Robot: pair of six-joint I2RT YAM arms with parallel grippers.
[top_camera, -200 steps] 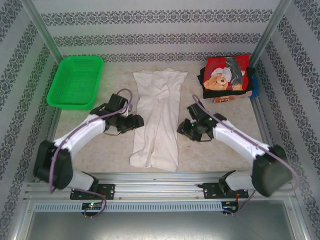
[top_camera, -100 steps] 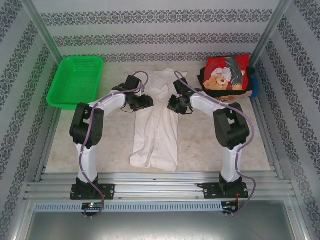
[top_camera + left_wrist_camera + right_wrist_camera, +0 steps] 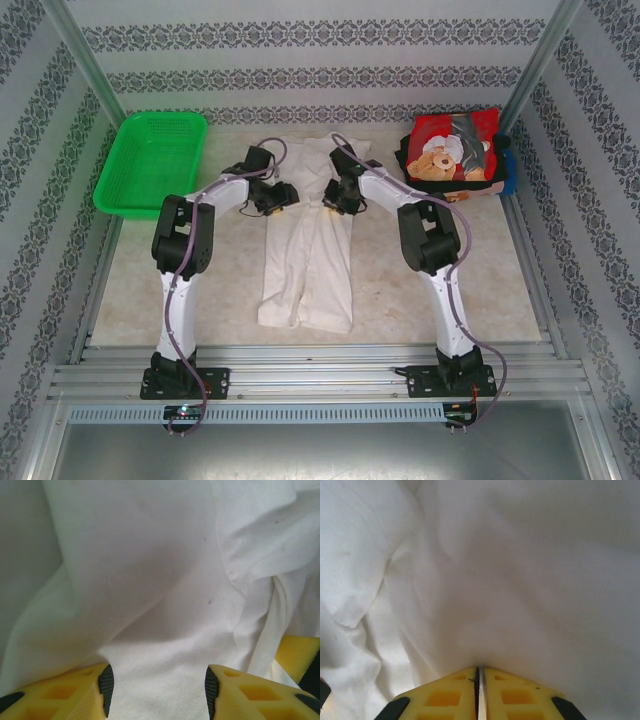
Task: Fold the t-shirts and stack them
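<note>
Cream-white, the big t-shirt [image 3: 310, 262] lies mid-table as a long narrow strip, its long axis running from the near edge straight toward the back wall. Both claws sit about a third of the way down from its far end, one on each long side. The left gripper [image 3: 276, 196] is over the left edge and the right gripper [image 3: 337, 196] over the right edge, so about two-thirds of the length of cloth stretches from them back toward the arm bases. In its wrist view the left gripper [image 3: 156, 690] has its jaws spread, with a rumpled layer of cloth lying between the pads and not yet nipped. The right gripper [image 3: 478, 672] has its jaws pressed together, and the cloth rising from the tips suggests it is pinching a thin fold. The next move likely draws the cloth along the long axis toward the back wall. The folded shirts [image 3: 455, 150] are stacked at the far right, nearer the right arm, and the green mesh basket [image 3: 150, 165] stands far left.
</note>
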